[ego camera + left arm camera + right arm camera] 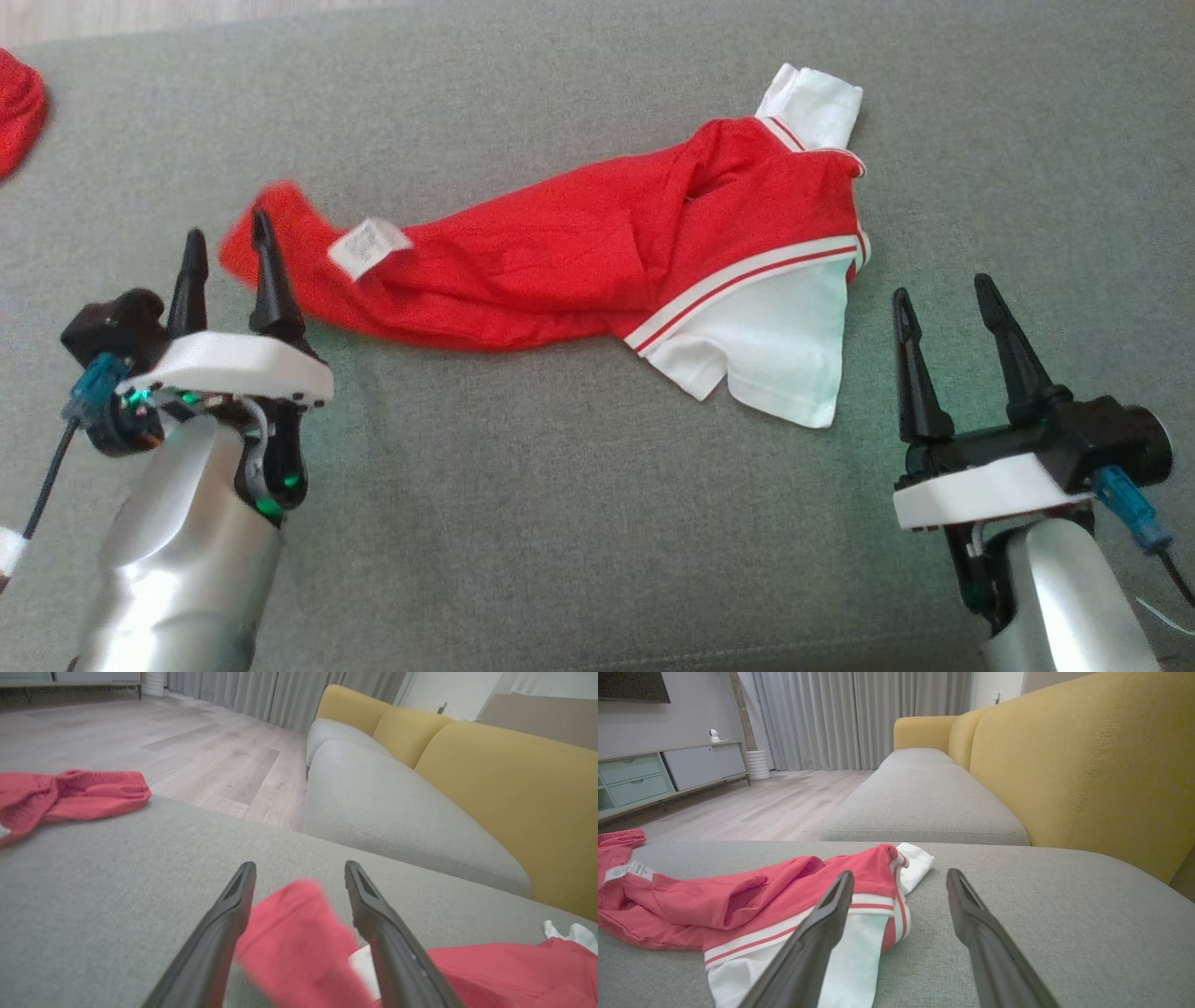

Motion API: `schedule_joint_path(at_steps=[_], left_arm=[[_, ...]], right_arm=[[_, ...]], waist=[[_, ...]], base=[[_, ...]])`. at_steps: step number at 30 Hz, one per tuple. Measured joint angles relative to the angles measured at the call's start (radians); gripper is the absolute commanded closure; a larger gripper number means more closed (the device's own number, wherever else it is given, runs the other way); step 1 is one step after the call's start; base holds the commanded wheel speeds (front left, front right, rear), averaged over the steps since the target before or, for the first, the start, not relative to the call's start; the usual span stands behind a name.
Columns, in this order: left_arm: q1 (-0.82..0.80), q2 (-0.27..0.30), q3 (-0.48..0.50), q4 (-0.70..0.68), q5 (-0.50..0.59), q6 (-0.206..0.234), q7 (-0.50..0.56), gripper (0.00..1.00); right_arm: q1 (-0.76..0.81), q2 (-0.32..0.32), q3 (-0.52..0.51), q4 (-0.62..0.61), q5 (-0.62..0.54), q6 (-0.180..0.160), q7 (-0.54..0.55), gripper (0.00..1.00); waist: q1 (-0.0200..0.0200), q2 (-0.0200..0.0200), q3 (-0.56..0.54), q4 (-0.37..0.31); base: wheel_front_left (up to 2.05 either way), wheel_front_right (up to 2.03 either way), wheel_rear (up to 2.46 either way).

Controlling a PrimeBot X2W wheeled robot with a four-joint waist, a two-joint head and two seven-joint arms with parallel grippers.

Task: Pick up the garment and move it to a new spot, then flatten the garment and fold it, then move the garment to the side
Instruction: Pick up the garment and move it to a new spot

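The garment [579,252], red with white sleeves and red-white stripes, lies crumpled across the grey cushion [560,523], a white label facing up near its left end. My left gripper [227,226] stands open at that left end. In the left wrist view, the blurred red tip of the garment [299,933] sits loose between the spread fingers of my left gripper [300,864]. My right gripper [943,287] is open and holds nothing, just right of the white sleeve [784,345]. In the right wrist view, the garment [752,900] lies left of and behind my right gripper [900,872].
A second red cloth [14,107] lies at the cushion's far left corner [70,793]. Another grey seat [920,802] and the yellow backrest [1087,765] run beyond the cushion. Wooden floor [187,742] lies past its far edge.
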Motion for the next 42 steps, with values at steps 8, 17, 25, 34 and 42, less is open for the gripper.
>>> schedule_joint_path(at_steps=[8, 17, 25, 34, 42], left_arm=[[0.135, -0.007, 0.071, -0.142, 0.137, -0.029, -0.003, 0.00], [0.411, -0.037, 0.144, -0.330, 0.255, -0.038, -0.003, 0.00], [0.625, -0.098, 0.180, -0.463, 0.340, -0.038, -0.003, 0.00], [0.715, -0.107, 0.168, -0.483, 0.372, -0.039, -0.001, 0.00], [0.713, -0.108, 0.162, -0.464, 0.372, -0.039, 0.002, 0.00]], right_arm=[[0.002, 0.000, -0.001, 0.011, -0.016, 0.000, 0.000, 0.00], [0.092, 0.000, -0.005, 0.036, -0.029, 0.000, 0.000, 0.00], [0.159, 0.001, -0.006, 0.040, -0.012, 0.000, 0.000, 0.00], [0.188, 0.001, 0.027, 0.054, 0.005, 0.000, 0.000, 0.00], [0.188, 0.001, 0.036, 0.071, 0.005, 0.000, 0.000, 0.00]], waist=[[-0.0001, 0.0000, -0.053, 0.011], [-0.0002, 0.0000, -0.132, 0.030], [-0.0002, 0.0000, -0.206, 0.042], [-0.0001, 0.0000, -0.257, 0.050], [-0.0001, 0.0000, -0.264, 0.052]], base=[[0.00, 0.00, 0.00], [0.00, 0.00, 0.00], [0.00, 0.00, 0.00], [0.00, 0.00, 0.00], [0.00, 0.00, 0.00]])
